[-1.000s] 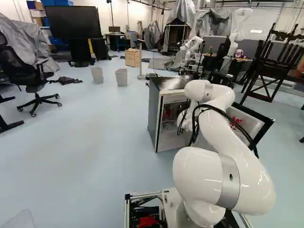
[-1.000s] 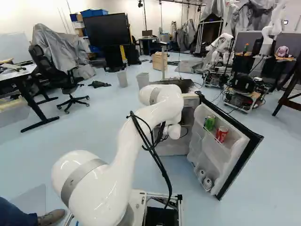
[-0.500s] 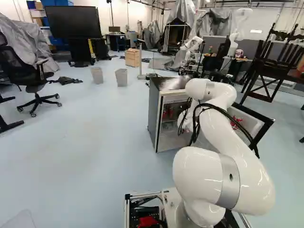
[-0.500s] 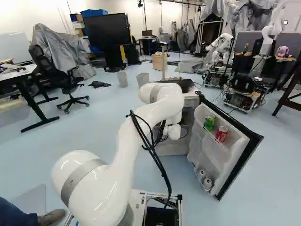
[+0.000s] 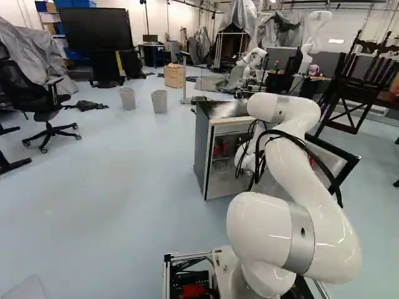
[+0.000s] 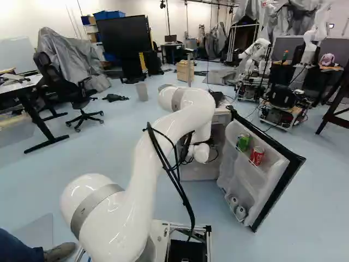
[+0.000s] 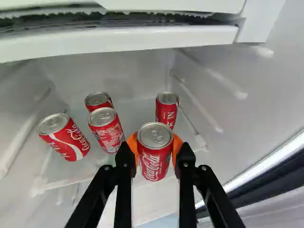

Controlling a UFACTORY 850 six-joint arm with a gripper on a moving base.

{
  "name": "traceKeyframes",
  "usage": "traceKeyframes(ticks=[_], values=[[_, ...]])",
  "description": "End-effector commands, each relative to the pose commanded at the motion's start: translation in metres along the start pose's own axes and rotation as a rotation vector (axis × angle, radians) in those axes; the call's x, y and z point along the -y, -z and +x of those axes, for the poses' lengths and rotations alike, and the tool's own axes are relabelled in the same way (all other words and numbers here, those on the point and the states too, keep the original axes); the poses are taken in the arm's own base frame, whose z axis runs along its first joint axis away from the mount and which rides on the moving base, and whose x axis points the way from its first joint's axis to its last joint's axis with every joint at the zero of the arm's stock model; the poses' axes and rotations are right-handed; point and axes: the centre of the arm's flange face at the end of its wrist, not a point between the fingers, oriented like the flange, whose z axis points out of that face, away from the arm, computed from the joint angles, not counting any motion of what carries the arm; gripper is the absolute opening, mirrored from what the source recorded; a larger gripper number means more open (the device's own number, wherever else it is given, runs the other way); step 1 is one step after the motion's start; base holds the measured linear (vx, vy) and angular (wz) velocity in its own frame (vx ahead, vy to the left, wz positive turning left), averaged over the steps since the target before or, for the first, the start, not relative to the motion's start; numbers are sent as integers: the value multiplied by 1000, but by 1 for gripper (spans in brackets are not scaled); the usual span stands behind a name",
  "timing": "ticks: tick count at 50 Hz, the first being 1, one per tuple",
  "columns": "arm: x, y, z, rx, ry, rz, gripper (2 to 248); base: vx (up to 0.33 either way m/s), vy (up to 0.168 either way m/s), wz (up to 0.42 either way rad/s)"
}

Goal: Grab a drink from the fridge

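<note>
Red-and-silver metal can [image 7: 153,159]: pinched in black, orange-padded claw [image 7: 155,151] | long axis: roughly upright, across claw's reach | white-lined fridge door [image 6: 238,176]: open, right half, right base view

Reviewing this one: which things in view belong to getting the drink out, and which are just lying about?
Part of the job:
- gripper, shut on a red can
- fridge, its door open
- four other red cans inside, as alternatives

Just lying about:
- office chair
- large screen
- two bins
- wooden box
</note>
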Motion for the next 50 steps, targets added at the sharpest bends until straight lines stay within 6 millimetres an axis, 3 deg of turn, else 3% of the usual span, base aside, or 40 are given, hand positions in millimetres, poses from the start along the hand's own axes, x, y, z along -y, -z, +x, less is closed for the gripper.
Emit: traceKeyframes(ticks=[50], values=[[25, 124, 47, 75, -23, 6, 92, 0, 0, 0]])
